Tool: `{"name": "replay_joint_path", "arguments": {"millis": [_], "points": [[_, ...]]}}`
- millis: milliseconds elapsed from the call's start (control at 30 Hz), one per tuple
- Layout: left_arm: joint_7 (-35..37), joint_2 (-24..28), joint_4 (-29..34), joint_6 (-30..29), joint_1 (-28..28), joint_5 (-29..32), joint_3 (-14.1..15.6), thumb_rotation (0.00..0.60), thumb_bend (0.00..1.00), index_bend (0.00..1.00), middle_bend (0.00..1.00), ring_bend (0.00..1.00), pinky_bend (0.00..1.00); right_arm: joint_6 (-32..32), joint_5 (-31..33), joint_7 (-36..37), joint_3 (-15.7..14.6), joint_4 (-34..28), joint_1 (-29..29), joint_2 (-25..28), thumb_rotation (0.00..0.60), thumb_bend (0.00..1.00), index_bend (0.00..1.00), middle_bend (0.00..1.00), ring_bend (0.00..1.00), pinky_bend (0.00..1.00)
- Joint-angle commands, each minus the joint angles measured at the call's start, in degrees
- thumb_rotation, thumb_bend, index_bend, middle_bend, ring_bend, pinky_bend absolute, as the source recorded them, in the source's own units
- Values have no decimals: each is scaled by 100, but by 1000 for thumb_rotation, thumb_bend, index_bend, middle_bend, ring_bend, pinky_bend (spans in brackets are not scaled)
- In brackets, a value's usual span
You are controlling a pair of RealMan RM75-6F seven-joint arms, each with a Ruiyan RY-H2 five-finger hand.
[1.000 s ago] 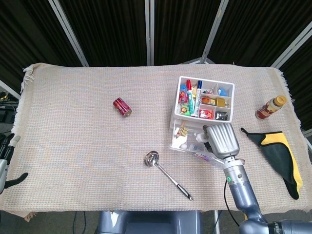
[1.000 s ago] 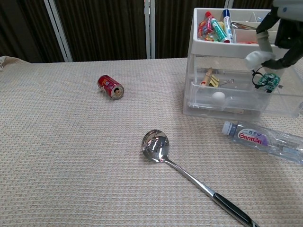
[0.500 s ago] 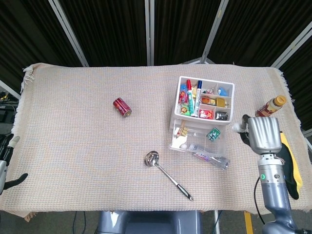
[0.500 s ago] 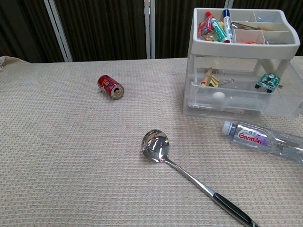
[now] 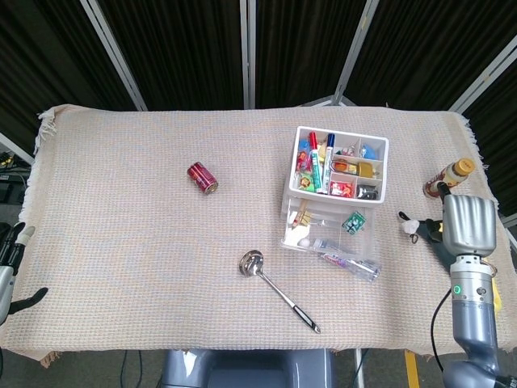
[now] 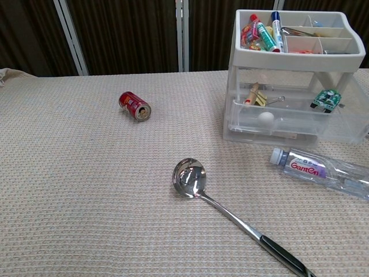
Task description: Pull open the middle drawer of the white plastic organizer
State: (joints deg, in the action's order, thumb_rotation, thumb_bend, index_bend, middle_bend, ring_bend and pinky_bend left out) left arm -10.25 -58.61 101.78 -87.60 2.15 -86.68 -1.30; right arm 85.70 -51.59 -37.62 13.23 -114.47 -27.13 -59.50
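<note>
The white plastic organizer [image 5: 338, 168] stands at the back right, its top tray full of pens and small items. A clear drawer [image 5: 329, 226] sticks out from its front, holding yellow clips and a green chip. In the chest view the organizer [image 6: 294, 55] fills the upper right, with the drawer's [image 6: 288, 115] front pulled forward. My right hand [image 5: 464, 226] hovers to the right of the organizer, apart from it and holding nothing. At the table's left edge my left hand [image 5: 12, 271] has its fingers spread. The chest view shows neither hand.
A water bottle [image 5: 349, 260] [image 6: 323, 170] lies just in front of the drawer. A steel ladle [image 5: 275, 287] [image 6: 230, 213] lies near the middle front. A red can [image 5: 203, 178] [image 6: 135, 106] lies on its side at centre left. A sauce bottle [image 5: 448, 178] stands behind my right hand.
My right hand has moved from above the drawer away to the right, leaving the chest view. The drawer stays pulled out. The left hand has barely moved.
</note>
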Motion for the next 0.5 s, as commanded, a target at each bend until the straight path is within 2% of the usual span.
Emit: {"name": "replay_joint_path", "arguments": {"millis": [33, 133, 200, 300, 367, 500], "points": [[14, -3, -4, -4, -4, -3, 3, 600, 51, 0, 0, 0, 0, 234, -626, 428, -179, 77, 255, -73, 600, 184, 327, 729, 782, 643], [25, -34, -36, -23, -4, -7, -9, 600, 51, 0, 0, 0, 0, 444, -1426, 943, -474, 273, 543, -181, 600, 179, 303, 485, 573, 507], [19, -57, -56, -23, -1, -18, -7, 600, 52, 0, 0, 0, 0, 573, -1994, 1325, -692, 499, 722, -277, 600, 169, 251, 283, 352, 319], [-18, -112, -105, -45, -1, -48, -6, 600, 52, 0, 0, 0, 0, 777, -2876, 1965, -1066, 1033, 1000, -458, 600, 154, 119, 56, 73, 93], [-30, -154, -137, -56, -2, -55, -8, 600, 51, 0, 0, 0, 0, 868, -3282, 2208, -1266, 1358, 1136, -556, 600, 149, 72, 2, 3, 12], [14, -243, -250, -102, 8, -101, -32, 600, 51, 0, 0, 0, 0, 1015, -3783, 2438, -1517, 1877, 1375, -758, 600, 141, 37, 0, 0, 0]]}}
